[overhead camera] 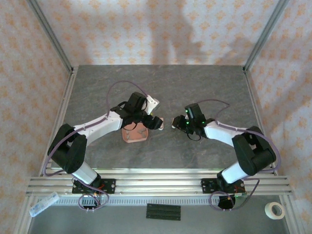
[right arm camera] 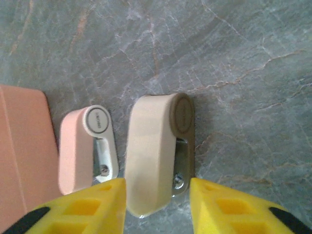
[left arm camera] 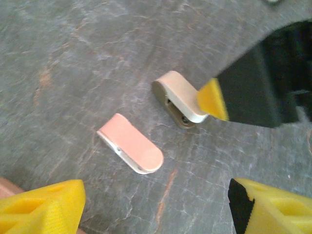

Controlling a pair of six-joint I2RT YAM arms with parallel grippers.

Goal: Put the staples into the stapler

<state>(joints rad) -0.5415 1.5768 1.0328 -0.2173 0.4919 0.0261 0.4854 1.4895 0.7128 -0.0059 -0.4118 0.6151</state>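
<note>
your left gripper point(left arm camera: 156, 204) hangs with its yellow fingers spread wide, nothing between them. just right of the salmon tray point(right arm camera: 19, 146) the pink-and-white stapler point(right arm camera: 75, 146) lies flat on the grey table point(right arm camera: 243, 73), its round grey cap point(right arm camera: 96, 119) bearing print too small to read. close beside it, the cream stapler point(right arm camera: 148, 156) sits between your right gripper's point(right arm camera: 157, 187) parted fingers; whether they pinch it, you cannot tell.
</note>
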